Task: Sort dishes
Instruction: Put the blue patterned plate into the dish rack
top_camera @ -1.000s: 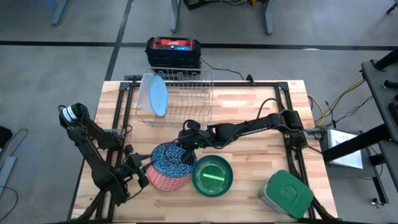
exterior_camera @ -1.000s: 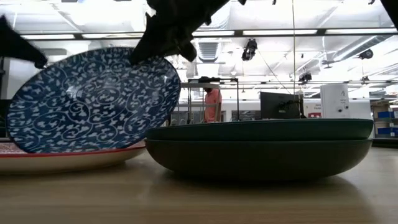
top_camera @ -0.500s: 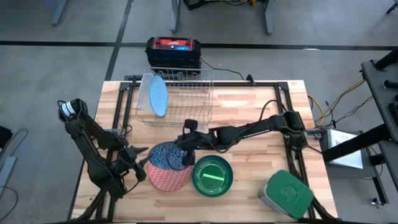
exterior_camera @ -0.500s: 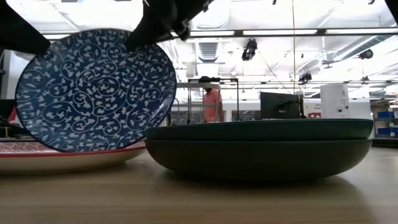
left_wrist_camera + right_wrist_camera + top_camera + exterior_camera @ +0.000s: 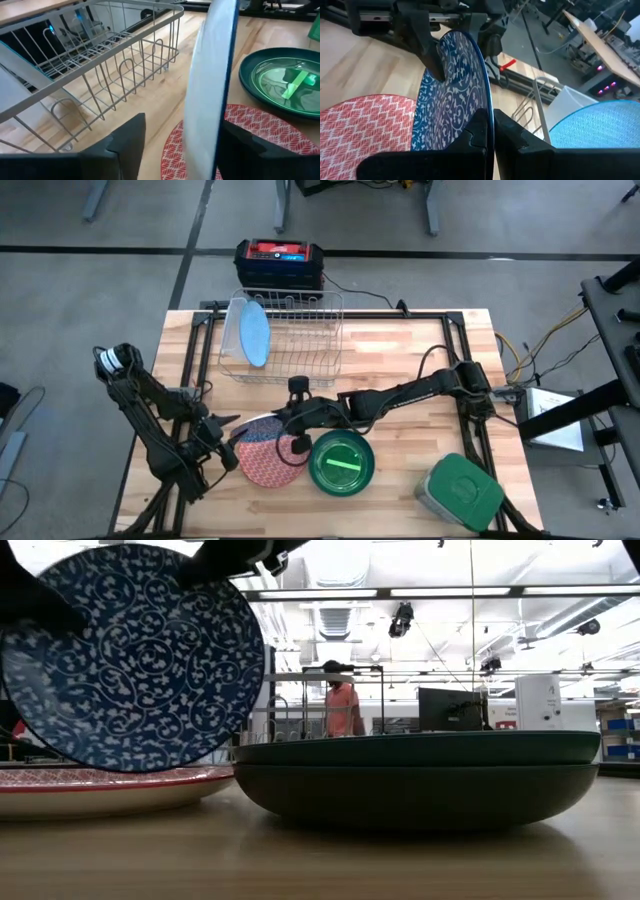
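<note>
High view: at the left edge of the table (image 5: 420, 350) the left tool (image 5: 228, 438) sits beside the blue plate (image 5: 268, 428), its fingers spread. The left wrist view shows the plate on edge between them with a gap on the left side only, so this tool looks to be closing to take hold, not holding yet. I cannot tell whether the right finger touches the rim.

The blue plate stands nearly upright above the red plate (image 5: 268, 465), which lies flat near the front edge. Upright is probably deliberate: the rack (image 5: 290, 340) at the back edge takes dishes on edge, and a pale blue plate (image 5: 254, 333) already stands in its left end.

The right tool (image 5: 297, 430) reaches in from the right edge and is pinched shut on the blue plate's rim; the right wrist view shows both fingers closed on the edge. It seems to carry the plate alone.

Right of that, the green bowl (image 5: 342, 462) sits flat near the front edge, something lime green inside. Near the front right corner lies the lidded box (image 5: 460, 492), not a dish.

Hidden: in the low view the dark arms blur over the blue plate. From above it shows only as a sliver. The bowl may be two stacked dishes; I cannot be sure.
</note>
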Robot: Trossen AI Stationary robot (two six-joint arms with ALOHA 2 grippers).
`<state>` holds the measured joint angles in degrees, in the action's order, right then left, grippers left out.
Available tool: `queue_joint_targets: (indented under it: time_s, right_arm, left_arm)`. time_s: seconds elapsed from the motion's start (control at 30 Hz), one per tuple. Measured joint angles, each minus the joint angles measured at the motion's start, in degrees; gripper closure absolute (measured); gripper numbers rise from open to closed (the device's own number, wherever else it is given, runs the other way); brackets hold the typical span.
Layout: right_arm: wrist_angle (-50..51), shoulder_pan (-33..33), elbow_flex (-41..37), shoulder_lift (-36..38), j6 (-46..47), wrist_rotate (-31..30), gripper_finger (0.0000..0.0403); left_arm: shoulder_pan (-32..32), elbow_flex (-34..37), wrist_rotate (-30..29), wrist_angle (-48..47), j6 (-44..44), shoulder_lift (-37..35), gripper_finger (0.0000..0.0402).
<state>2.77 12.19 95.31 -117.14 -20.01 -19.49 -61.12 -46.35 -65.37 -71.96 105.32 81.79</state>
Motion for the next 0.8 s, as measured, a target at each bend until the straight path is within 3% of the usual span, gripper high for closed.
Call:
queue_joint_targets:
  time_s: [0.13, 0.37, 0.6, 0.67, 0.8]
  right_arm:
    - [0.43, -0.07, 0.0, 0.0, 0.97, 0.07, 0.0401]
    - [0.43, -0.09, 0.0, -0.04, 1.98, 0.18, 0.04]
    - [2.37, 0.02, 0.13, 0.09, 8.55, 0.23, 0.0385]
    - [3.92, 0.04, 0.23, 0.16, 10.85, 0.75, 0.0366]
    - [6.93, -0.03, 0.28, 0.15, 15.59, 1.78, 0.0315]
  left_arm:
    - [0.0, 0.0, -0.15, 0.3, 0.0, 0.92, 0.0258]
    - [-0.07, 0.0, -1.29, 0.62, 0.0, 1.43, 0.0388]
    - [-0.04, -2.19, -2.57, 0.41, -4.92, 1.43, 0.0395]
    - [0.02, -3.11, -2.8, 0.14, -7.33, 1.43, 0.0396]
    - [0.11, -4.48, -9.16, 0.21, -11.13, 1.54, 0.0397]
